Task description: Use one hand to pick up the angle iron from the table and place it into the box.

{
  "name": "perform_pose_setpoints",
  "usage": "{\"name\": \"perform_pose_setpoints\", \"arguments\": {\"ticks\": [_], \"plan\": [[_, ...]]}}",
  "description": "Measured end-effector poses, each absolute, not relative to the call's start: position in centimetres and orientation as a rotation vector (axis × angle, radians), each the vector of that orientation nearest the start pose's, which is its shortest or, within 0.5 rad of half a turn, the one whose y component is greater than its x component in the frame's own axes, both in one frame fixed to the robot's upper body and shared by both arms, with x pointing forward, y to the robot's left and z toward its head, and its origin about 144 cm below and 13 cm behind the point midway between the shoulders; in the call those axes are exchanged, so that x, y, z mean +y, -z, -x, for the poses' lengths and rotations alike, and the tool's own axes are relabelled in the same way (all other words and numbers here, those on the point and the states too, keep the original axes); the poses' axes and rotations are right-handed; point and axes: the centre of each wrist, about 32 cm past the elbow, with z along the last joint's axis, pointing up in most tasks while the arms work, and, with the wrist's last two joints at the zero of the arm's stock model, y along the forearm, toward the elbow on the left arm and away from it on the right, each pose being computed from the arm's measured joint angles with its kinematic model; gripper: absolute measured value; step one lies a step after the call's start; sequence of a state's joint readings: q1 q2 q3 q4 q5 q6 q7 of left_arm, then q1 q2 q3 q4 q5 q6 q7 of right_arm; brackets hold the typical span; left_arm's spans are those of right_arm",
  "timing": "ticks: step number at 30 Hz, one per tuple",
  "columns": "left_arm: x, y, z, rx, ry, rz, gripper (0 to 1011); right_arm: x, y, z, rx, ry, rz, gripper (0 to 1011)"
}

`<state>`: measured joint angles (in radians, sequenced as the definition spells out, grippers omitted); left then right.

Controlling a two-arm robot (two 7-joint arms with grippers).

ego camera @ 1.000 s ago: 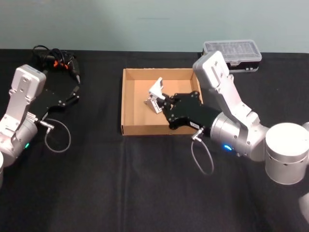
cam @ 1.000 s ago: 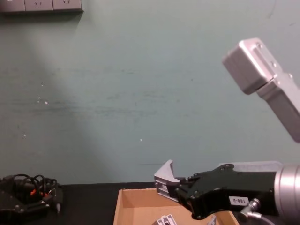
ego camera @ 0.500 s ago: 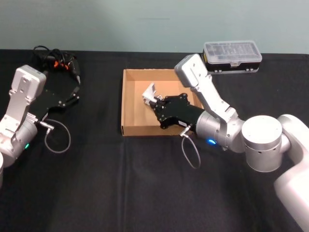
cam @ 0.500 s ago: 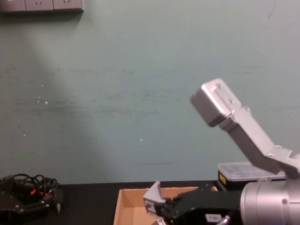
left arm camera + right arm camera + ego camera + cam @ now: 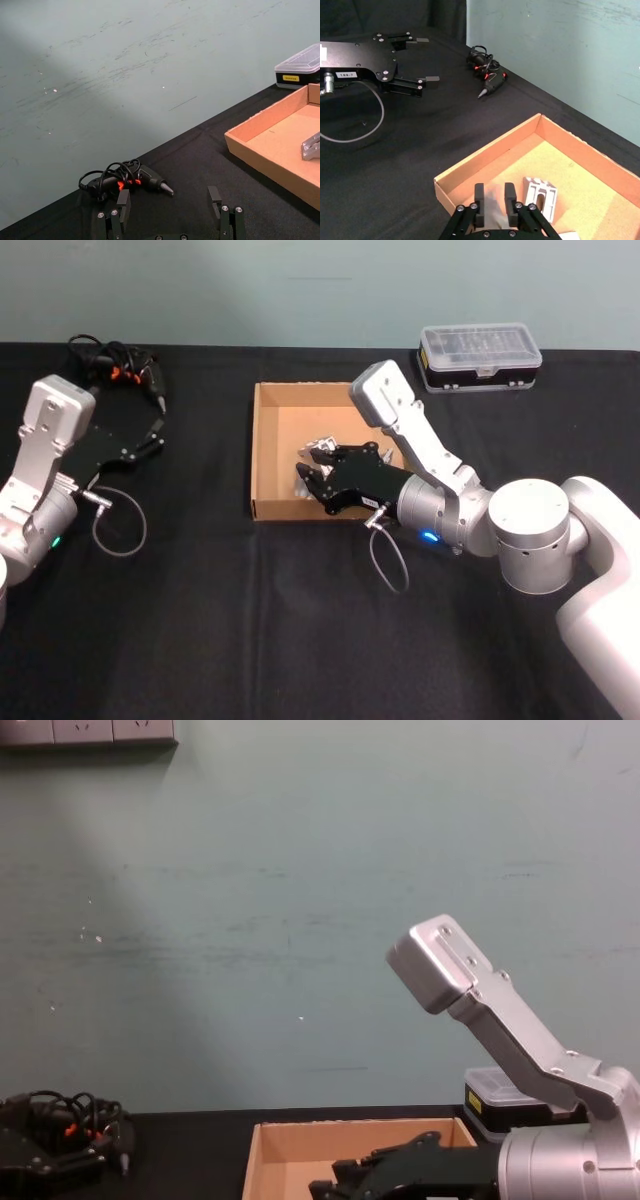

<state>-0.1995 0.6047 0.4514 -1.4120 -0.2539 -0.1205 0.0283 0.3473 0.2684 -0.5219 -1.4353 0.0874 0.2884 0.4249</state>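
The tan cardboard box (image 5: pixel 268 455) holds a silver angle iron (image 5: pixel 540 197); right gripper (image 5: pixel 314 476) low inside it, jaws slightly parted, gripping nothing; left gripper (image 5: pixel 152 432) parked open.

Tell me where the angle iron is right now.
The angle iron lies on the floor of the box, toward its front, beside the right gripper, whose fingers are open and apart from it. The left gripper is parked at table left.
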Motion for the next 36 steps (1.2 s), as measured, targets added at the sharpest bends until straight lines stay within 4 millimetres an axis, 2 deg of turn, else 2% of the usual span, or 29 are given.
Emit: {"name": "perform_pose_setpoints", "arguments": {"ticks": [1, 5, 6, 8, 12, 15, 18, 22, 26, 36], "plan": [[31.0, -114.0, -48.9, -0.285, -1.248, -0.304, 1000, -16.3, -118.4, -52.2, -0.052, 0.733, 0.395, 285], [31.0, -114.0, -48.9, -0.285, -1.248, -0.304, 1000, -16.4, -118.3, -52.1, -0.049, 0.734, 0.398, 362], [31.0, -114.0, -48.9, -0.285, -1.248, -0.305, 1000, -16.4, -118.3, -52.1, -0.048, 0.736, 0.398, 421], [31.0, -114.0, -48.9, -0.285, -1.248, -0.304, 1000, -16.5, -118.3, -52.1, -0.047, 0.74, 0.397, 457], [31.0, -114.0, -48.9, -0.285, -1.248, -0.304, 1000, -16.6, -118.2, -52.0, -0.044, 0.745, 0.395, 626], [31.0, -114.0, -48.9, -0.285, -1.248, -0.305, 1000, -16.8, -118.4, -51.9, -0.045, 0.754, 0.387, 684], [31.0, -114.0, -48.9, -0.285, -1.248, -0.305, 1000, -17.0, -118.7, -51.8, -0.055, 0.767, 0.374, 816], [31.0, -114.0, -48.9, -0.285, -1.248, -0.305, 1000, -17.4, -119.2, -51.7, -0.074, 0.788, 0.351, 921], [31.0, -114.0, -48.9, -0.285, -1.248, -0.305, 1000, -18.4, -120.2, -51.5, -0.108, 0.841, 0.315, 1003], [31.0, -114.0, -48.9, -0.285, -1.248, -0.304, 1000, -22.1, -121.2, -50.1, -0.15, 1.028, 0.284, 1000]]}}
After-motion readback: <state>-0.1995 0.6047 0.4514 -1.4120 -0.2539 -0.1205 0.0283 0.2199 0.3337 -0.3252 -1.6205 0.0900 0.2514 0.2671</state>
